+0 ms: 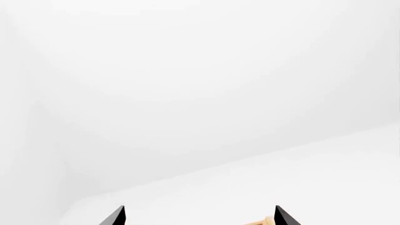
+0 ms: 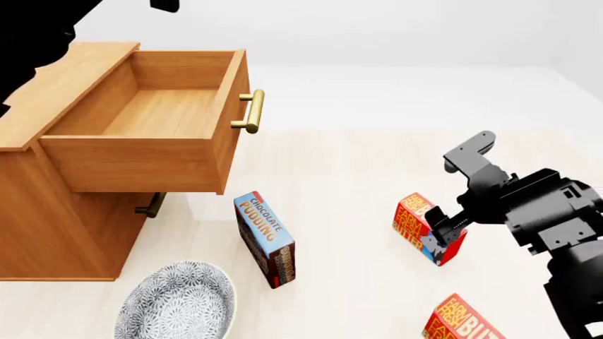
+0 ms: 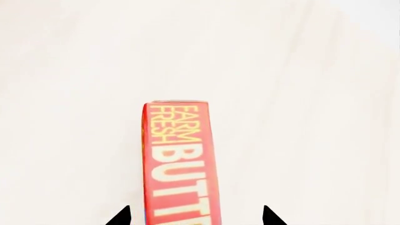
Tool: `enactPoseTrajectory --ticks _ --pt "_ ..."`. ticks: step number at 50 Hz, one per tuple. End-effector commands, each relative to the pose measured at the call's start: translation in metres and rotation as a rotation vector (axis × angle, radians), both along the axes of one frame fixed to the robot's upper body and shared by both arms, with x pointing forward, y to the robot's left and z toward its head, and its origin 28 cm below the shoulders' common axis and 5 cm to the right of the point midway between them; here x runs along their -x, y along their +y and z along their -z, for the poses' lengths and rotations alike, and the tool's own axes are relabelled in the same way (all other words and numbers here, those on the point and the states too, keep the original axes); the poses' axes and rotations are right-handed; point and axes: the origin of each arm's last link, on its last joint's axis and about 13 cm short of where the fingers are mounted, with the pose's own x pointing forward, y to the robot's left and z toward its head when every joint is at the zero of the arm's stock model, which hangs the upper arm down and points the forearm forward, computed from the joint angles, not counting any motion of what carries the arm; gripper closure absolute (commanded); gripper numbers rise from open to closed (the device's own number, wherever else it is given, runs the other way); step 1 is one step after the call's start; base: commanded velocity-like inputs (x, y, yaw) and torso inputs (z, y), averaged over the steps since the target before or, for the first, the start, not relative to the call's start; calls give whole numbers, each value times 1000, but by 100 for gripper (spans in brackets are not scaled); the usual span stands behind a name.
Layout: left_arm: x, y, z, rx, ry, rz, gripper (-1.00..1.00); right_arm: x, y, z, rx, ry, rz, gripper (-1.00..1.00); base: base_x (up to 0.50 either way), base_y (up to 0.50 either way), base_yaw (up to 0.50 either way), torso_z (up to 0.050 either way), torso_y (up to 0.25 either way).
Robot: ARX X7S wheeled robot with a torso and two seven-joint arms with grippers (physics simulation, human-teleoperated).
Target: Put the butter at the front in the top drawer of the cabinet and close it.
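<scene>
- Top drawer (image 2: 141, 134) of the cabinet (image 2: 56, 219) is pulled fully out, nothing visible inside; brass bar handle (image 2: 251, 111) faces the floor area.
- Lower drawer handle (image 2: 149, 205) just visible under the open drawer box.
- Butter (image 2: 414, 220) stands on the pale floor (image 2: 339, 176), right of the Chocolate Pudding box (image 2: 265, 239), well apart from the cabinet.
- Right gripper (image 2: 443, 229) is at that carton, fingers spread either side of it; right wrist view shows both fingertips (image 3: 120, 216) clear of the carton's sides with gaps, so released, not gripping.
- Same carton in right wrist view (image 3: 181, 164): "FARM FRESH BUTT..." lettering running between the tips.
- Second butter carton (image 2: 467, 321) lies nearer the robot, at the head view's lower edge.
- Patterned bowl (image 2: 179, 300) sits on the floor in front of the cabinet.
- Left gripper (image 1: 198, 216): only two dark fingertips seen, spaced wide apart, pointed at blank white; open, holding nothing.
</scene>
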Motion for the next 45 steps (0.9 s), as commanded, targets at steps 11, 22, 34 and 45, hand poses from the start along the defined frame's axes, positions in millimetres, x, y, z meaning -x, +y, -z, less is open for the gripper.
enactPoseTrajectory --ticks 11,22,34,45 --pt "0 2 0 43 1 -9 -100 -1 0 3 5 5 6 -100 0 0 0 0 0" --pt "1 2 1 67 28 -19 -100 4 -3 5 -1 8 2 -100 0 0 0 0 -16" --pt "11 3 -2 71 44 -18 -100 2 -1 7 -3 10 4 -100 0 0 0 0 -101" --pt "15 4 -5 71 47 -18 -100 2 0 7 -5 10 5 -100 0 0 0 0 -110"
